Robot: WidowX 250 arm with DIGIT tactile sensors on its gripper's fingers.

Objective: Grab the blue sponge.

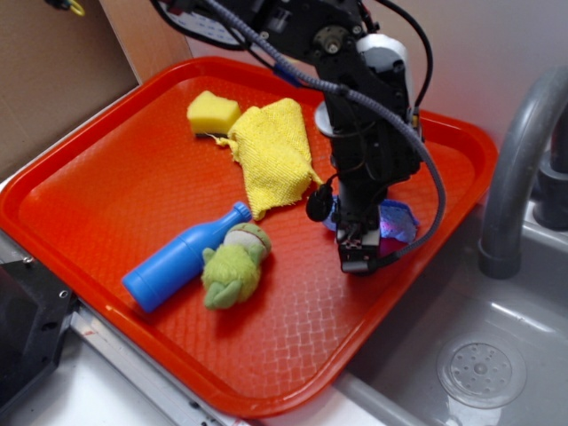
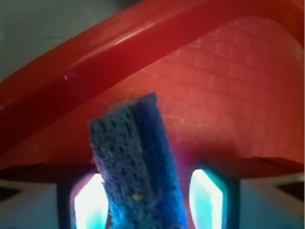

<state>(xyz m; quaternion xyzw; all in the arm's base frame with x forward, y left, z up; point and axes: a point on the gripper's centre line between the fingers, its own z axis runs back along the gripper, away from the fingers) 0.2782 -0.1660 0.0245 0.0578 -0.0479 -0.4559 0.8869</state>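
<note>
The blue sponge [image 2: 136, 157] stands on edge between my gripper's [image 2: 147, 191] two fingers in the wrist view, its porous end sticking out past the fingertips over the red tray [image 2: 228, 86]. The fingers sit close against its two sides. In the exterior view my gripper [image 1: 355, 257] points down at the tray's right part, and a bit of the sponge [image 1: 398, 222] shows to its right, partly hidden by the arm.
On the red tray [image 1: 106, 186] lie a blue plastic bottle [image 1: 182, 259], a green plush toy [image 1: 233, 266], a yellow cloth [image 1: 273, 155] and a small yellow sponge [image 1: 211, 112]. A grey sink [image 1: 479, 355] and faucet [image 1: 515, 169] are on the right.
</note>
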